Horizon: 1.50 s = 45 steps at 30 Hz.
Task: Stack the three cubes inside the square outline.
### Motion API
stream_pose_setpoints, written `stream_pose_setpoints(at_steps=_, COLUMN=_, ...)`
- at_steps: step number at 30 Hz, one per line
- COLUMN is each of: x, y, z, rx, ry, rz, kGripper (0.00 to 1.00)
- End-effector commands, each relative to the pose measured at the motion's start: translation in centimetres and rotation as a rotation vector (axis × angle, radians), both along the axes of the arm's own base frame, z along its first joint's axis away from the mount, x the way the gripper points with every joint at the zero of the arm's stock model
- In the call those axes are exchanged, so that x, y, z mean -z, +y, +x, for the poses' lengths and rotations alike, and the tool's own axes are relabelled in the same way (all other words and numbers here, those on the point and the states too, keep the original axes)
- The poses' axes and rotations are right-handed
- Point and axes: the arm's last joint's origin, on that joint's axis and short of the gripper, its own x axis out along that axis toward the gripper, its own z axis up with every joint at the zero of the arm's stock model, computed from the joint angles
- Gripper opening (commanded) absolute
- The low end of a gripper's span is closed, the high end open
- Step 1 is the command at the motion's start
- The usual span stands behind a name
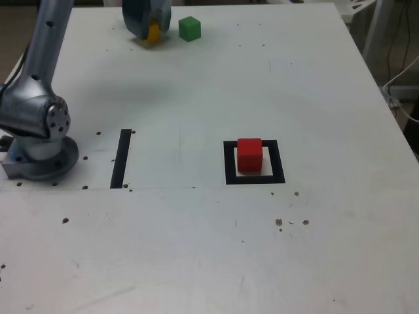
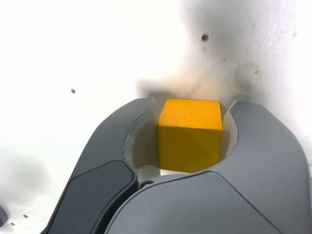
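Nearest the exterior camera, the red cube (image 1: pixel 249 155) sat inside the square outline (image 1: pixel 255 178), apparently as the stack's base. At the table's far edge the gripper (image 1: pixel 152 31) bore down on the yellow cube (image 1: pixel 153 33), the green cube (image 1: pixel 189 29) just to its right. In the wrist view the jaws were closed against the yellow cube (image 2: pixel 190 134), seemingly gripped ready for lifting off the table (image 2: pixel 73 53).

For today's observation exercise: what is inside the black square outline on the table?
The red cube sits inside the square outline, nothing stacked on it. White centre shows beside and in front of it; the patch beneath the cube is covered.
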Motion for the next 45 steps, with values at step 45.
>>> stream_pose_setpoints(at_steps=45, x=-10.1, y=-38.3, z=16.0, rx=0.749, ry=-0.073, rz=0.024, kGripper=0.28)
